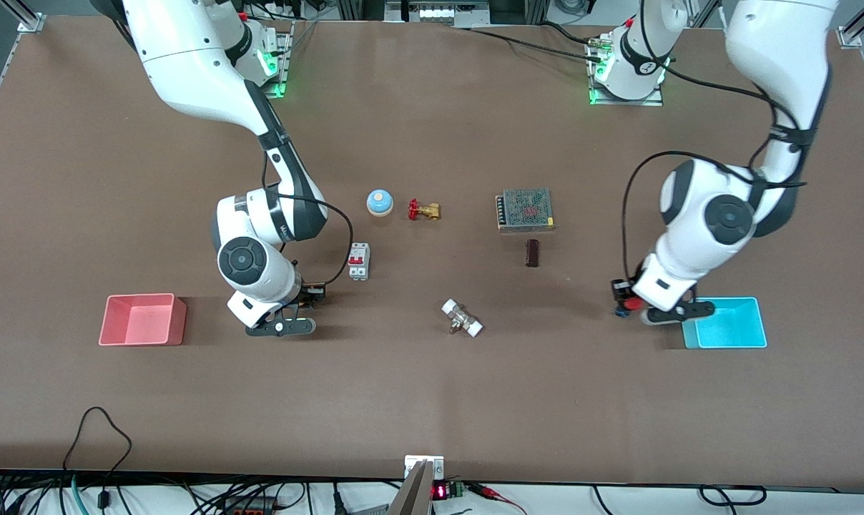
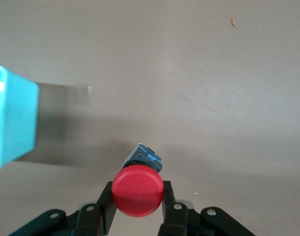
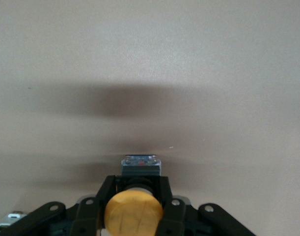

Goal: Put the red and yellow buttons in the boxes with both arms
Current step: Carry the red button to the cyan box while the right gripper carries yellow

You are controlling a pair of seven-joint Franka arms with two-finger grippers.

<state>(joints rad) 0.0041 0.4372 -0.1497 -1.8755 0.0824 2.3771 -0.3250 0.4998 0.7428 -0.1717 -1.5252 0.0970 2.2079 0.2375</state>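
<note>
Red button (image 2: 138,190): round glossy red cap on a dark blue-grey base, pinched at the neck between the fingers of the left tool (image 2: 138,204), cap toward the wrist camera and base pointing away; carried clear of the table (image 1: 432,400), over bare surface just beside the cyan box (image 1: 731,323) at the left arm's end, apparently so that a short move sideways would bring it over the opening. Yellow button (image 3: 134,213): round orange-yellow cap, matt, on a similar dark base with a pale blue end face, pinched the same way in the right tool (image 3: 134,206), held above bare table between the pink box (image 1: 144,320) and the middle of the table; the grip below the cap likely keeps the body from slipping or turning. Cyan box: rectangular, sloped walls, nothing seen inside. Pink box: same form, at the right arm's end, well apart from the right tool, so that button has the longer way to go. Other items, untouched, in the middle of the table: blue dome bell (image 1: 380,202) with cream top; brass valve (image 1: 424,210) with red handle beside it; white circuit breaker (image 1: 359,261) with red levers; metal mesh-topped power supply (image 1: 525,209); small dark block (image 1: 532,253) nearer the camera than the supply; white-ended fitting (image 1: 462,317) nearest the camera. Judged stage: both buttons grasped, neither yet boxed.
</note>
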